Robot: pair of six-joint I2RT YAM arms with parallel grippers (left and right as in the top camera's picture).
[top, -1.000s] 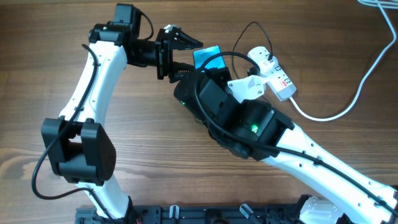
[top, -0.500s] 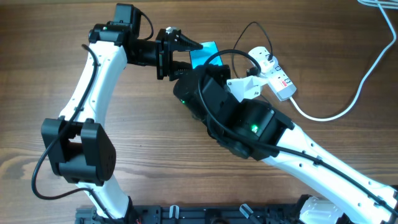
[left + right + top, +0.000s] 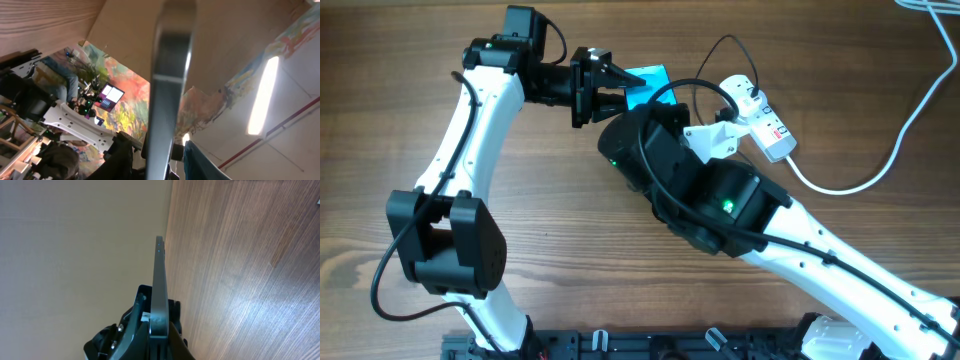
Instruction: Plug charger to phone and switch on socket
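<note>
Phone (image 3: 645, 82) held edge-on off bench (image 3: 570, 250), clamped in right end effector (image 3: 152, 324). Left end effector (image 3: 612, 86) at its far end, can't tell its opening. Charger (image 3: 730, 38) loops near socket (image 3: 765, 118), seemingly not yet in phone. Next: grab connector, align with port.

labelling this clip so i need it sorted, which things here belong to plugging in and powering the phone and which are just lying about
For the job:
phone
thin black charger cable
white socket strip

Just there:
thick white cord trailing from the strip
wooden table
</note>
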